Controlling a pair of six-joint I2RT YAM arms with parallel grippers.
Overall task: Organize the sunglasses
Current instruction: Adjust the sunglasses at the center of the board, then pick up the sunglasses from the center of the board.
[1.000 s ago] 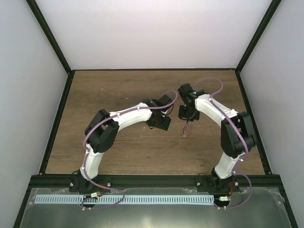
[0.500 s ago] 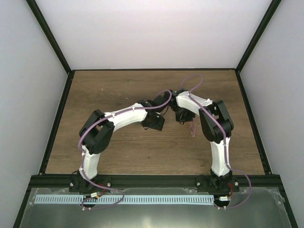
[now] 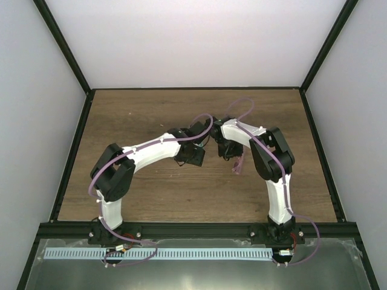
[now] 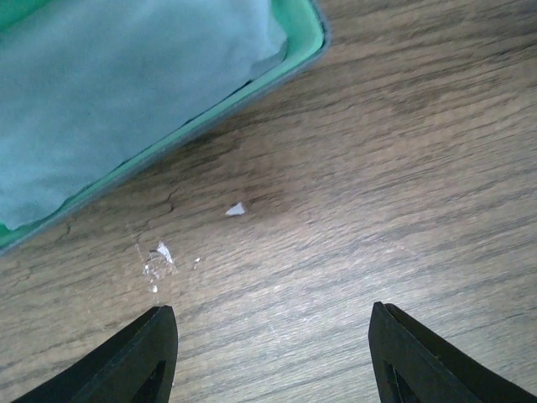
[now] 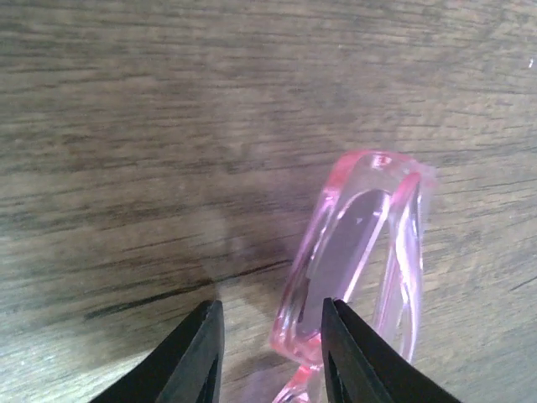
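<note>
The sunglasses (image 5: pixel 357 252), a folded pair with a clear pink frame, sit between and past my right gripper's (image 5: pixel 270 353) fingers, just above the wood. The jaws are narrowed around their lower end. In the top view they hang as a small pink shape (image 3: pixel 237 165) below the right gripper (image 3: pixel 231 151) at the table's middle. My left gripper (image 4: pixel 273 344) is open and empty over bare wood. The teal case (image 4: pixel 295 60) lies open just beyond it, with the light-blue cloth (image 4: pixel 126 84) inside. In the top view the left gripper (image 3: pixel 193 156) hides the case.
Small white flecks (image 4: pixel 158 256) lie on the wooden table (image 3: pixel 151 115) near the case. The two grippers are close together at the table's middle. Black frame posts and white walls bound the table on three sides.
The right arm has folded in, and its gripper has moved left with the sunglasses. The left arm has drawn back and left a little.
</note>
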